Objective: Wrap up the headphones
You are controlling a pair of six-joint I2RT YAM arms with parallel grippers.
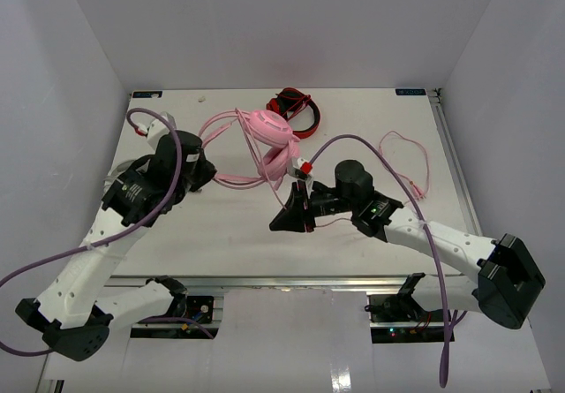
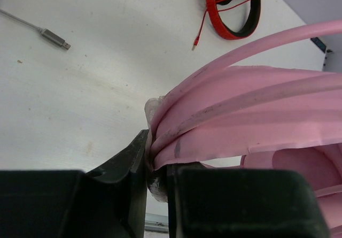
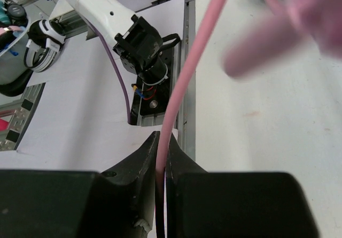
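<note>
1. Closest to me, my right gripper [image 1: 284, 219] is high over the desk [image 1: 221, 247]. Its fingers [image 3: 136, 163] are pressed together on the thin pink cable [image 3: 179, 88], which runs up out from between them.
2. More of that cable lies in loose loops on the desk, on the right side.
3. A bit farther, on the left, my left gripper [image 1: 210, 174] is clamped on the pink headband [image 2: 240, 125] of the headphones [image 1: 269, 130].
4. The headphones are held up over the middle of the desk, toward the far side, between my two grippers. One round ear cup faces up.
5. In the right wrist view there is a pink blur at the top. It may be the headphones, but it is too fuzzy to be sure.
6. A small grey plug [image 2: 53, 36] lies on the desk, well apart from the headphones.
7. Farthest away, the red-and-black headphones [image 1: 296, 110] lie by the far edge, just behind the pink ones.
</note>
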